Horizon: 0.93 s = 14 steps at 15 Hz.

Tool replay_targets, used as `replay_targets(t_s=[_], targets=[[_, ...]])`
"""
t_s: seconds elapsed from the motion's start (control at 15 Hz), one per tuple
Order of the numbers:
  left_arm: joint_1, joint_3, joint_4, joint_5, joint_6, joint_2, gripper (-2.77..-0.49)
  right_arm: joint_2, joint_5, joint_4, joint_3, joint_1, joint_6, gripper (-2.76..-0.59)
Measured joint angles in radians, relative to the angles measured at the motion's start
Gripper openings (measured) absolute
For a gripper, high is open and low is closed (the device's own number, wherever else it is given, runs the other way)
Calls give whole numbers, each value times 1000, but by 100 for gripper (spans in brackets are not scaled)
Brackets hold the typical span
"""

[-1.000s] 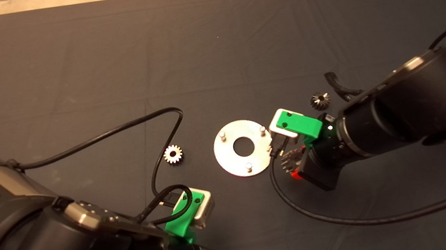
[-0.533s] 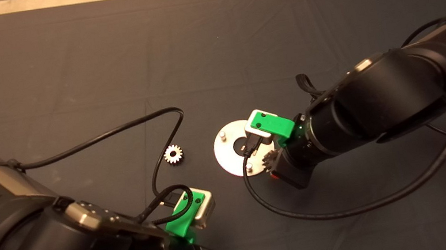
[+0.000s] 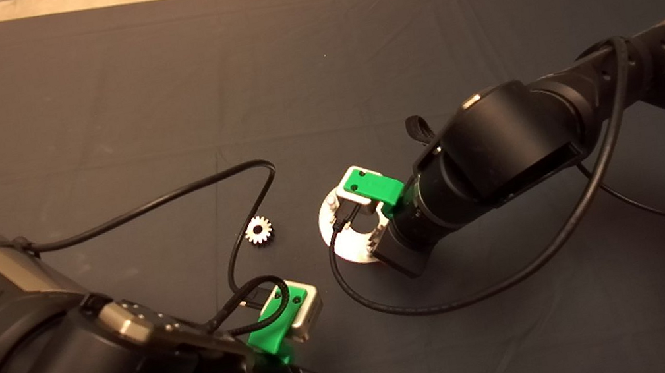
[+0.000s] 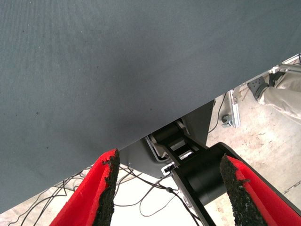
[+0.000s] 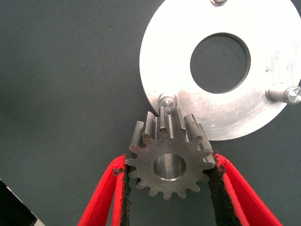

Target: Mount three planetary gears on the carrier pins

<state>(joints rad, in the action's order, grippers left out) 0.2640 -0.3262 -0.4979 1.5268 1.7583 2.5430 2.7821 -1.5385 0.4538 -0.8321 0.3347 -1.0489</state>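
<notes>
While the right gripper (image 5: 169,181), green-bodied with two red fingers and black pads, is closed on a small silvery-grey metal spur gear (image 5: 168,159) by its toothed rim, we find no gear seated on any pin. In the right wrist view the held gear hangs over the edge of the flat round shiny metal carrier disc (image 5: 263,47), its teeth partly covering the nearest of the short silver cylindrical pins (image 5: 166,101); its bore sits to one side of that pin, not over it. Two further pins (image 5: 288,93) show on the same disc, both bare. In the head view the right gripper (image 3: 375,248) is over the near edge of the disc (image 3: 335,247), and a second spur gear (image 3: 259,230) lies flat on the dark mat (image 3: 311,50), apart from the disc. We cannot locate a third gear. The left gripper (image 4: 169,188) waits at the lower left, fingers partly open with nothing between them. We judge the task at its first installation: alignment and lowering remain, then two more gears.
</notes>
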Motion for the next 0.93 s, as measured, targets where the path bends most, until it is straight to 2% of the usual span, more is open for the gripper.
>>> replay_targets(t_s=[0.4,0.93], targets=[[0,0,0,0,0,0,-179,53,3,-50,-82,0,33,-241],[0,0,0,0,0,0,-179,58,2,-63,-116,-5,83,-242]])
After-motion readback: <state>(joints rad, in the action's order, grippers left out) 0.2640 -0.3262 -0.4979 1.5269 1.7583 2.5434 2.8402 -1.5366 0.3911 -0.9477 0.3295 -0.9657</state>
